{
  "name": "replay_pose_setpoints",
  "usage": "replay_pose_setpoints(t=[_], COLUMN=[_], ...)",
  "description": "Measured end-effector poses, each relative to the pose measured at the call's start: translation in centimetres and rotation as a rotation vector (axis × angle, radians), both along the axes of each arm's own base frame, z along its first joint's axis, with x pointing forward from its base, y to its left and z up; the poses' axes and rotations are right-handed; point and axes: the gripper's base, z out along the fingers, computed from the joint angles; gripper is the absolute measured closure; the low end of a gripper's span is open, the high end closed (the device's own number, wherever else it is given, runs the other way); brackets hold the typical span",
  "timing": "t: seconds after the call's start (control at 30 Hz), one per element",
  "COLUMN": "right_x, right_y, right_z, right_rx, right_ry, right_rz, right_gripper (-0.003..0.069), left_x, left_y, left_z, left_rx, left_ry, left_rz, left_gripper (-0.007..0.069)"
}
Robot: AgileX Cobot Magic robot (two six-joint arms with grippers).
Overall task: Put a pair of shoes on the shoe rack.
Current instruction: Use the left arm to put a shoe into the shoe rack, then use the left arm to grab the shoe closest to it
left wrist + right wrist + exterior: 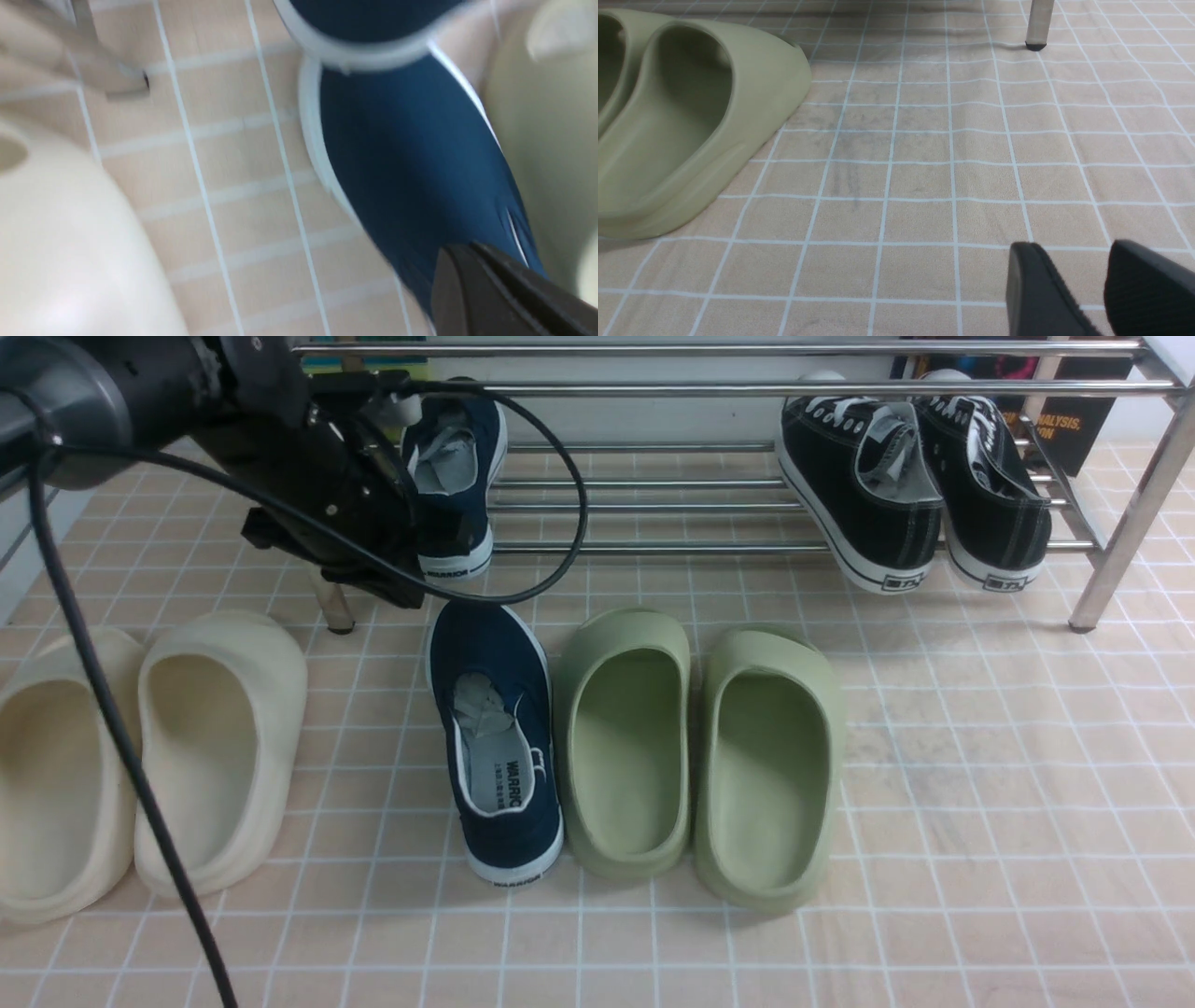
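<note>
One navy shoe (457,476) lies toe-in on the lower tubes of the shoe rack (672,389), its heel over the front tube. The other navy shoe (499,737) stands on the floor just in front of it, between the cream and green clogs. My left gripper (397,583) hangs close to the left side of the rack shoe's heel. In the left wrist view its black fingers (460,261) are pressed shut with nothing between them, above the floor shoe (411,154). My right gripper (1071,252) is open over bare floor tiles.
Two black lace-up sneakers (920,485) rest on the right part of the rack. Green clogs (700,756) stand right of the floor shoe and cream clogs (140,756) to its left. A rack leg (1125,541) stands at the right, another leg (112,79) near my left gripper.
</note>
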Motion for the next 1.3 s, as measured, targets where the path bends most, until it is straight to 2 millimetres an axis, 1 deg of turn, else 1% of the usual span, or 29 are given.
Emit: replay_pose_setpoints(t=[0.1,0.17,0.2,0.23,0.27,0.3,0.37,0.4,0.43,0.47,0.5,0.57,0.67,0.7,0.73,0.87,0.93,1.03,1.2,1.23,1.3], right_x=[0.0,0.0,0.0,0.0,0.0,0.0,0.0,0.0,0.0,0.0,0.0,0.0,0.0,0.0,0.0,0.0,0.0,0.0,0.0,0.0,0.0], right_y=[0.0,0.0,0.0,0.0,0.0,0.0,0.0,0.0,0.0,0.0,0.0,0.0,0.0,0.0,0.0,0.0,0.0,0.0,0.0,0.0,0.0], right_z=[0.0,0.0,0.0,0.0,0.0,0.0,0.0,0.0,0.0,0.0,0.0,0.0,0.0,0.0,0.0,0.0,0.0,0.0,0.0,0.0,0.0], right_rx=[0.0,0.0,0.0,0.0,0.0,0.0,0.0,-0.001,-0.001,-0.001,-0.001,-0.001,-0.001,-0.001,-0.001,-0.001,-0.001,-0.001,0.0,0.001,0.001], right_ry=[0.0,0.0,0.001,0.001,0.001,0.001,0.001,0.001,0.001,0.001,0.001,0.001,0.001,0.001,0.001,0.001,0.001,0.001,0.001,0.001,0.001], right_rz=[0.0,0.0,0.0,0.0,0.0,0.0,0.0,0.0,0.0,0.0,0.0,0.0,0.0,0.0,0.0,0.0,0.0,0.0,0.0,0.0,0.0], right_gripper=[0.0419,0.0419,0.0419,0.0419,0.0419,0.0419,0.0419,0.0419,0.0419,0.0419,0.0419,0.0419,0.0419,0.0419,0.0419,0.0419,0.0419,0.0419,0.0419,0.0419,0.0419], left_x=[-2.0,-2.7,-3.3,-3.5,-4.3,-4.7,-6.2,-6.5,-7.3,-7.9,-8.4,-9.0,-9.3,-9.3,-9.2,-8.6,-8.2,-7.9,-7.4,-7.3,-7.2], left_y=[0.2,0.1,-0.2,-0.3,-0.9,-1.2,-2.8,-3.3,-4.2,-4.9,-5.4,-6.4,-7.1,-7.2,-7.3,-6.8,-6.5,-6.5,-6.8,-6.8,-6.7], left_z=[2.1,2.8,2.9,2.9,2.1,1.6,-1.1,-1.8,-3.1,-4.1,-4.7,-5.4,-5.4,-5.4,-5.3,-5.2,-5.1,-5.1,-6.5,-7.1,-7.4], left_rx=[-0.007,-0.021,-0.035,-0.034,-0.029,-0.026,-0.007,-0.004,0.005,0.013,0.02,0.044,0.083,0.086,0.099,0.141,0.154,0.152,0.163,0.175,0.196], left_ry=[0.043,0.053,0.064,0.068,0.098,0.112,0.175,0.188,0.206,0.214,0.221,0.208,0.169,0.168,0.139,0.069,0.031,0.005,0.027,0.042,0.045], left_rz=[-0.032,-0.04,-0.049,-0.053,-0.071,-0.08,-0.123,-0.131,-0.141,-0.147,-0.141,-0.133,-0.088,-0.084,-0.044,0.05,0.08,0.1,0.108,0.107,0.101], left_gripper=[0.0615,0.0611,0.0604,0.0603,0.0594,0.059,0.0578,0.0575,0.0566,0.0559,0.0548,0.0525,0.0475,0.047,0.0429,0.0347,0.0321,0.031,0.0304,0.0305,0.0323])
